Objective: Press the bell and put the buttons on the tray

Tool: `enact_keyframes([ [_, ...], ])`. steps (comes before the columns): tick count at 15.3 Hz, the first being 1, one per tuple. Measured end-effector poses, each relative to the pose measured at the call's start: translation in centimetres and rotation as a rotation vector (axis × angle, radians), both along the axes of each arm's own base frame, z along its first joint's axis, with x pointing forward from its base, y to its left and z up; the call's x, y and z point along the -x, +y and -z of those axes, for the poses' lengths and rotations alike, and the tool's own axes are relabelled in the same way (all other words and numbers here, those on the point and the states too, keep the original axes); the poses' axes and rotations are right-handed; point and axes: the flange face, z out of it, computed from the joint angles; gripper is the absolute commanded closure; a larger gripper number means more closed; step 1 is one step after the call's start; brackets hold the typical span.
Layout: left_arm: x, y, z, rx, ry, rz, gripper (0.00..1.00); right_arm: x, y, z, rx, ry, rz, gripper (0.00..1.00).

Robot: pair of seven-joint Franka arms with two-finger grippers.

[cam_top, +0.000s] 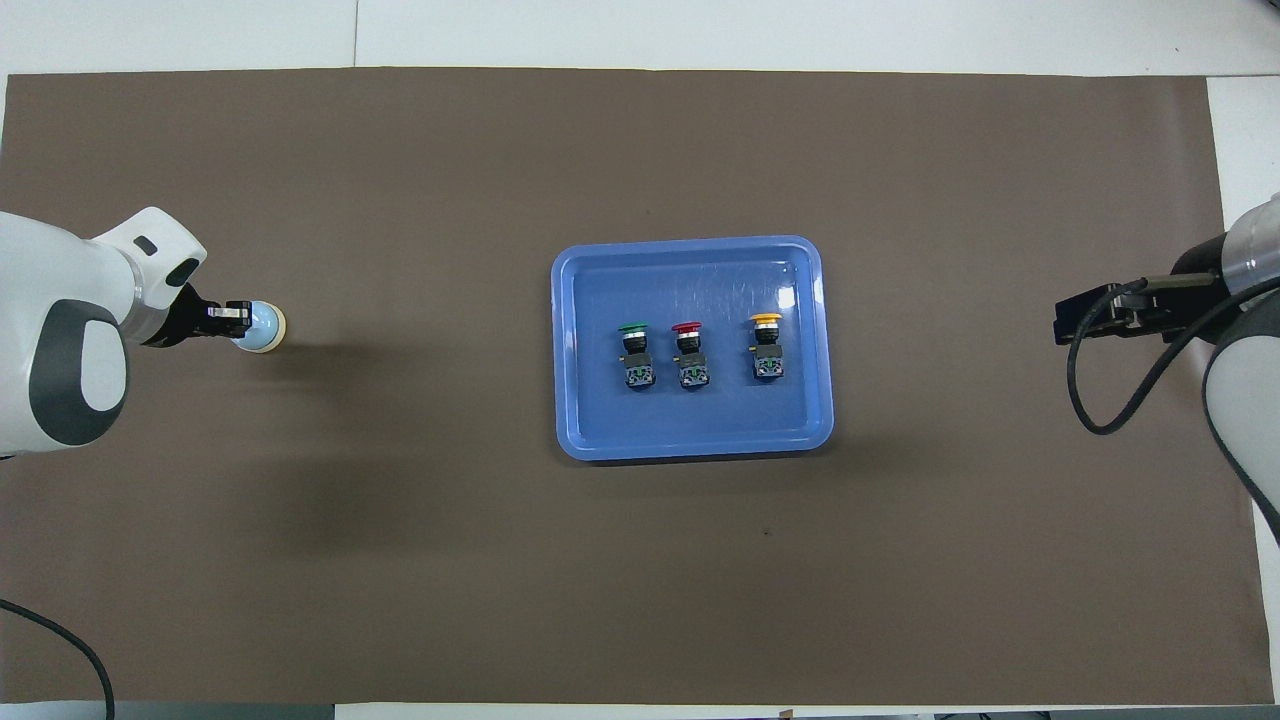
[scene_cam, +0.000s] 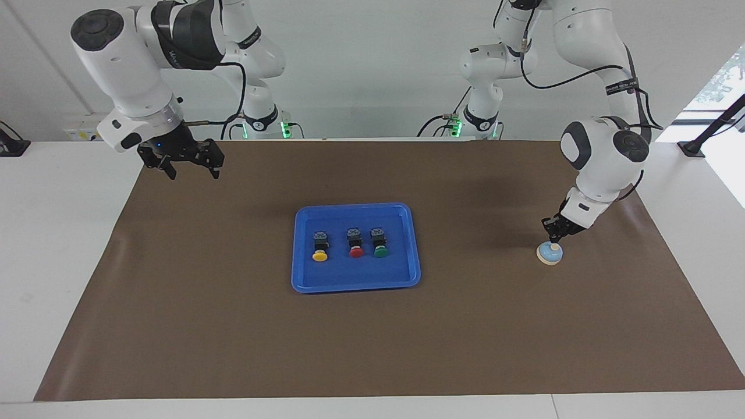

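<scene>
bell: sat at the right of the facing view [scene_cam: 549, 254], on the desk [scene_cam: 233, 326], well apart from the tray [scene_cam: 302, 279]
left end effector [scene_cam: 553, 239]: fingers pinched together so the tip can poke the knob, parked right on it
right end effector [scene_cam: 189, 164]: spread apart, kept waiting upper left
buttons: yellow button [scene_cam: 319, 255], red button [scene_cam: 355, 251], green button [scene_cam: 380, 251] already lined up in the tray

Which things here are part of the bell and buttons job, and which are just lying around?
Part of the job:
- bell, left gripper shut, down at its knob
- yellow button, red button, green button, all on the tray
- tray
- right gripper, open, waiting

Just there:
- brown mat
</scene>
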Motion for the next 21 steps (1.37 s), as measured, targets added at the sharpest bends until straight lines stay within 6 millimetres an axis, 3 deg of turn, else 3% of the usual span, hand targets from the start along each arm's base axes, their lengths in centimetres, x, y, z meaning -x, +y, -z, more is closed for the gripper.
enact_keyframes([
  [9, -0.5, 0.3, 1.8, 0.001, -0.003, -0.005, 1.0, 0.0, 0.0, 0.0, 0.0, 0.0, 0.0, 0.0],
  [10, -0.5, 0.3, 1.7, 0.001, -0.002, -0.004, 0.88, 0.0, 0.0, 0.0, 0.0, 0.0, 0.0, 0.0],
  [13, -0.8, -0.1, 0.9, 0.003, 0.04, 0.005, 0.0, 0.0, 0.0, 0.0, 0.0, 0.0, 0.0, 0.0],
  [15, -1.4, -0.9, -1.9, 0.005, 0.084, 0.021, 0.0, 0.0, 0.0, 0.0, 0.0, 0.0, 0.0, 0.0],
  [17, -1.3, -2.1, -6.7, 0.004, 0.118, 0.042, 0.0, 0.0, 0.0, 0.0, 0.0, 0.0, 0.0, 0.0],
  [21, 2.1, -3.2, -16.6, -0.002, 0.127, 0.06, 0.0, 0.0, 0.0, 0.0, 0.0, 0.0, 0.0, 0.0],
])
